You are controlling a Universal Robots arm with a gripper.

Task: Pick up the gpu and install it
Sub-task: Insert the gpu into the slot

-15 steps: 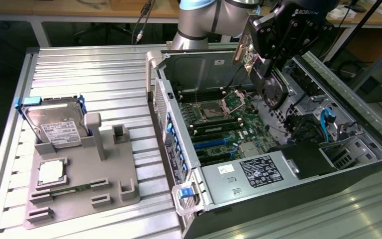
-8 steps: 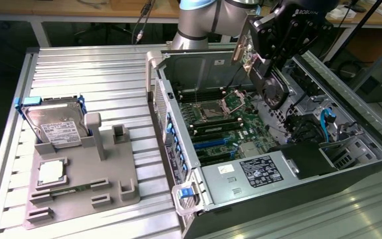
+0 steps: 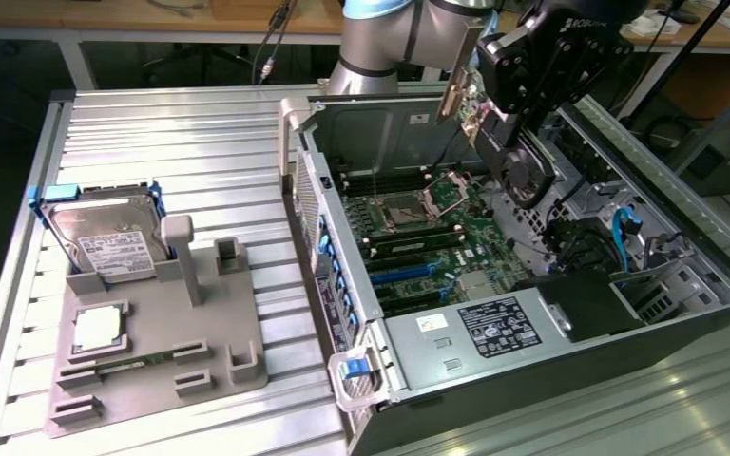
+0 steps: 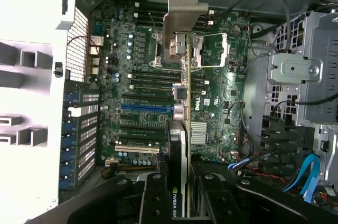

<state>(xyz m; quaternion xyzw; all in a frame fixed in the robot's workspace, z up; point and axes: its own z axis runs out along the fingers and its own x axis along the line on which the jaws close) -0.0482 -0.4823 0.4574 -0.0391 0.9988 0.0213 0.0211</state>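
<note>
My gripper point(image 3: 513, 128) is shut on the gpu point(image 3: 521, 176) and holds it in the air over the open computer case point(image 3: 339, 285). The card hangs on edge, its black fan facing the exterior view's left and its silver bracket point(image 3: 458, 84) toward the back of the case. In the wrist view the gpu point(image 4: 187, 102) appears edge-on between my black fingers point(image 4: 154, 198), with its bracket point(image 4: 185, 7) at the far end. Below it lies the green motherboard point(image 4: 142, 76) with its blue slot point(image 4: 147, 106) and black slots. The card is apart from the board.
On the exterior view's left a grey fixture point(image 3: 213, 332) carries a silver hard drive point(image 3: 111, 237), a processor point(image 3: 96, 328) and a memory stick point(image 3: 137, 363). Inside the case are the power supply point(image 3: 498, 328), drive cages point(image 4: 296, 76) and blue cables point(image 3: 622, 237).
</note>
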